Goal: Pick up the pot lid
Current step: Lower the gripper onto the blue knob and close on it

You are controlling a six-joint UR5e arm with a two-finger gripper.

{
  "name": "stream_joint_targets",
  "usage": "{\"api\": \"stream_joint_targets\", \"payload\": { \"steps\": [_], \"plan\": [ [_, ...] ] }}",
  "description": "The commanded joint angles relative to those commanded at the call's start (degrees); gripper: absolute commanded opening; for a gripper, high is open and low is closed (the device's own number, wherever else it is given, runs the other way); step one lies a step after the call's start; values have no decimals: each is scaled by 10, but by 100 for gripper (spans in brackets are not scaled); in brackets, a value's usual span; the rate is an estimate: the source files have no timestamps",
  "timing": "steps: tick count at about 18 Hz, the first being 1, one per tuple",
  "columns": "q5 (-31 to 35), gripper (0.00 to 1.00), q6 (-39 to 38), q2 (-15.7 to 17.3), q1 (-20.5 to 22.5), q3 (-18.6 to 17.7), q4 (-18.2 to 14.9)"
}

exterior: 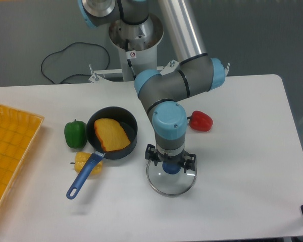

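A round glass pot lid (170, 180) with a metal rim and a blue knob lies flat on the white table, right of the pot. My gripper (170, 162) points straight down over the lid's centre, its fingers standing either side of the blue knob. The fingertips are wide apart, so they do not press on the knob.
A black pot (112, 134) with a blue handle holds a slice of bread. A green pepper (74, 133) and a yellow pepper (86, 162) lie left of it. A red pepper (200, 121) lies right of the gripper. A yellow basket (10, 151) sits at the left edge.
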Motion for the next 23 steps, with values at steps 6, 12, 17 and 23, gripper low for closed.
{"api": "stream_joint_targets", "payload": {
  "steps": [6,12,17,23],
  "plan": [
    [3,100,-2,-4,1,-3,0],
    [1,100,-1,-7,1,-4,0],
    [1,100,0,-11,0,-6,1],
    [2,100,-2,-14,0,-6,0]
  ]
}}
